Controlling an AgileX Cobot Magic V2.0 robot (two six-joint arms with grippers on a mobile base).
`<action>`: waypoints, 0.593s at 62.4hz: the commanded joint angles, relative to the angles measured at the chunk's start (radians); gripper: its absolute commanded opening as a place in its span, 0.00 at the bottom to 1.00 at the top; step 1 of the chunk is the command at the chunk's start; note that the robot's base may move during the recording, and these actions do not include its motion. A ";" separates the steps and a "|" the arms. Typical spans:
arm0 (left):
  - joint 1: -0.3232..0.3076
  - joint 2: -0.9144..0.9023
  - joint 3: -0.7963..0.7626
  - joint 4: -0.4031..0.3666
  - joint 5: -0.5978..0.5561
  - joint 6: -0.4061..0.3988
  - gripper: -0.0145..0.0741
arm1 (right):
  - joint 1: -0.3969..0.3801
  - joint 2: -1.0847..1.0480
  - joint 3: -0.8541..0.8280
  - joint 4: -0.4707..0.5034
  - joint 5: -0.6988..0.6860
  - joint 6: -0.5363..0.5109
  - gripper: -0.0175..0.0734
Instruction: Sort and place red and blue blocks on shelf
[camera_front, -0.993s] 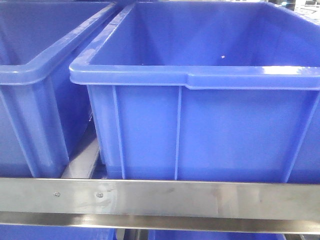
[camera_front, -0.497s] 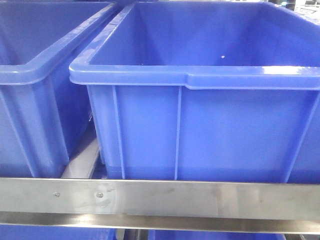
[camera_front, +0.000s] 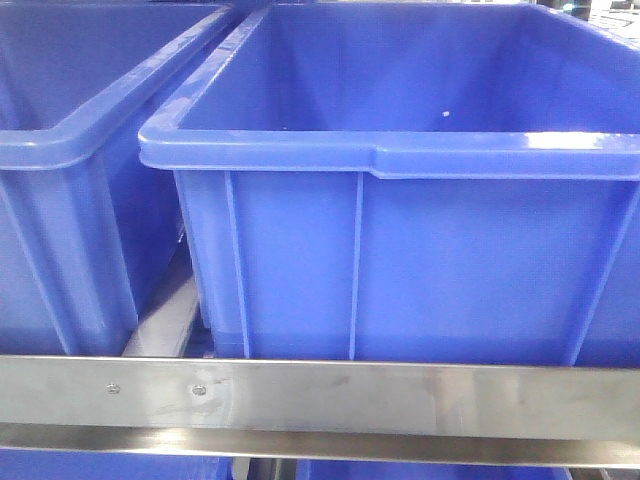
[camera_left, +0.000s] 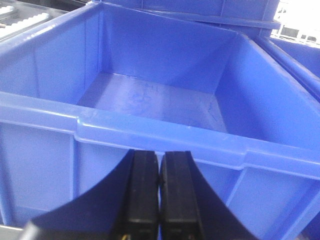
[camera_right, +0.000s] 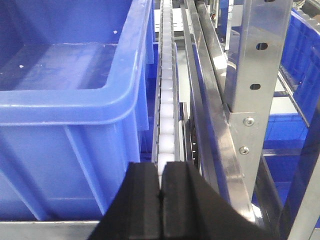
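The red block and the blue block are out of view in every frame. The shelf shows as a brushed steel front rail (camera_front: 330, 400) with small screws, and as a white roller track (camera_right: 166, 100) and a steel upright (camera_right: 255, 75) in the right wrist view. My left gripper (camera_left: 159, 157) is shut and empty, just in front of the rim of a large blue bin (camera_left: 160, 135). My right gripper (camera_right: 161, 167) is shut and empty, in front of the roller track, beside a blue bin (camera_right: 75, 105).
Two large empty blue bins (camera_front: 400, 150) (camera_front: 70, 140) stand side by side on the shelf above the front rail. More blue bins (camera_right: 285, 130) sit on lower tiers and to the right. Steel rails run along the right of the roller track.
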 joint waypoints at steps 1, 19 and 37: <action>0.001 -0.021 0.025 -0.011 -0.085 -0.008 0.32 | -0.006 -0.020 -0.021 -0.007 -0.092 -0.007 0.27; 0.001 -0.021 0.025 -0.079 -0.092 0.100 0.32 | -0.006 -0.020 -0.021 -0.007 -0.092 -0.007 0.27; 0.001 -0.021 0.025 -0.160 -0.092 0.098 0.32 | -0.006 -0.020 -0.021 -0.007 -0.092 -0.007 0.27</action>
